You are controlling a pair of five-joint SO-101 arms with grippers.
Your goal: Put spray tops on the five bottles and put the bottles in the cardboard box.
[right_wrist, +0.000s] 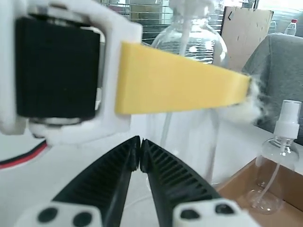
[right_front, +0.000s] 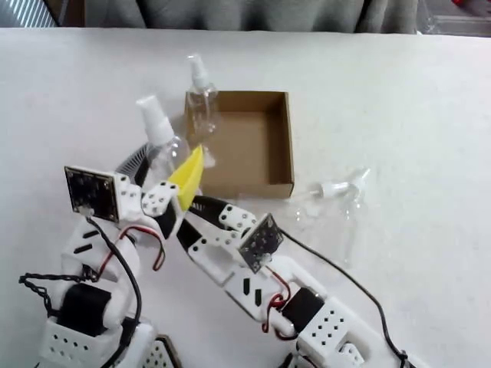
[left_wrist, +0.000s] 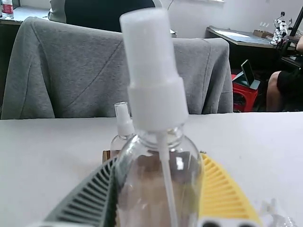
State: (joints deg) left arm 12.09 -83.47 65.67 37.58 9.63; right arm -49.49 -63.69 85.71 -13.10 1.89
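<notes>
The left gripper (left_wrist: pixel 156 191) squeezes a bottle (left_wrist: pixel 158 179), standing straight up, spray top (left_wrist: pixel 147 52) high. The right gripper (right_wrist: pixel 140 147) (pinched shut) holds nothing. A second bottle (right_front: pixel 202 106) stands in the cardboard box (right_front: pixel 289 142).

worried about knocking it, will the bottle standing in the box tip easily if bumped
Probably: the bottle looks clear and empty, so likely light, and it stands tall on a narrow base with the spray top high. It is by a wall of the box, which might catch it on that side. Smooth plastic may slip.
</notes>
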